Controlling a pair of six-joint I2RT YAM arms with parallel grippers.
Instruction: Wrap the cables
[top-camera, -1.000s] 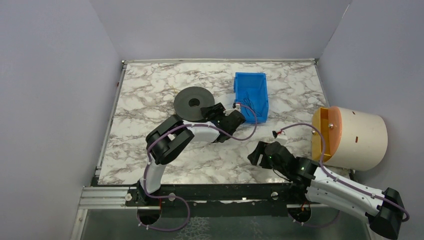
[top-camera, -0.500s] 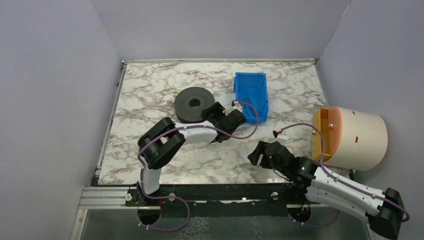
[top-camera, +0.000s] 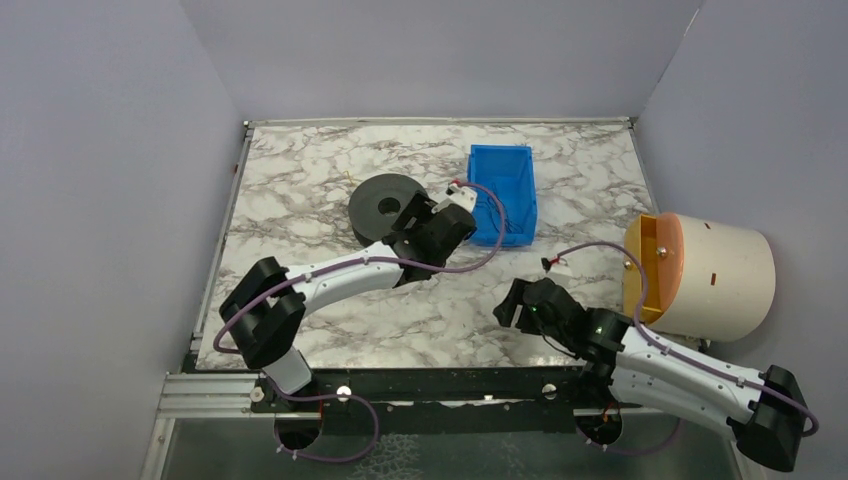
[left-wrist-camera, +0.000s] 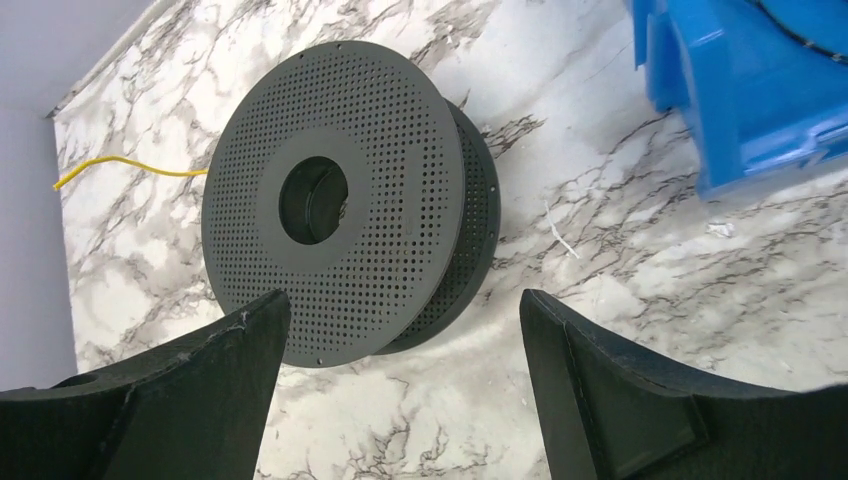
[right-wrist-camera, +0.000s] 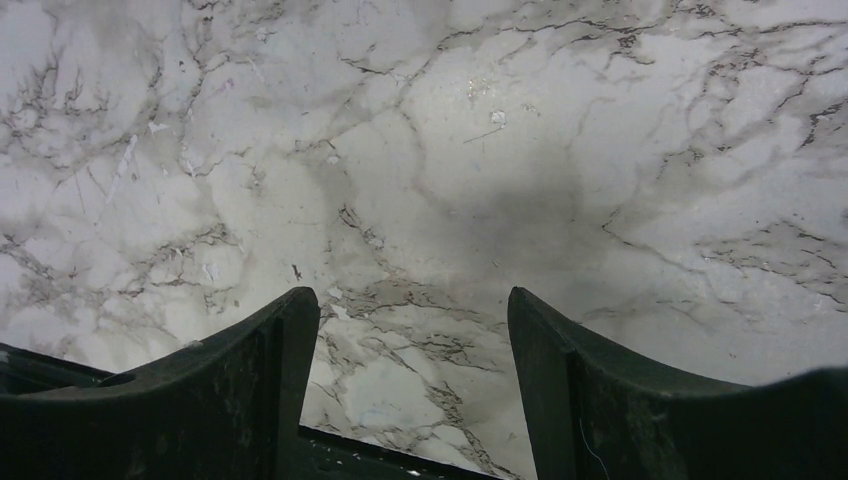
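A black perforated spool (top-camera: 385, 204) lies on the marble table (top-camera: 300, 170); it also shows in the left wrist view (left-wrist-camera: 340, 200). A thin yellow cable (left-wrist-camera: 130, 166) lies on the table left of the spool in that view. My left gripper (top-camera: 412, 212) is open and empty, just right of the spool; in its wrist view (left-wrist-camera: 405, 330) the jaws stand wide apart over bare marble at the spool's near rim. My right gripper (top-camera: 510, 305) is open and empty, low over the marble near the front edge (right-wrist-camera: 412, 320).
A blue bin (top-camera: 503, 192) stands right of the spool, also in the left wrist view (left-wrist-camera: 760, 90). A cream cylinder with an orange face (top-camera: 700, 275) stands at the right edge. The arms' purple cables arc over the table.
My left arm has moved, and its gripper has risen and turned, staying at the spool's right edge. The right arm has barely moved.
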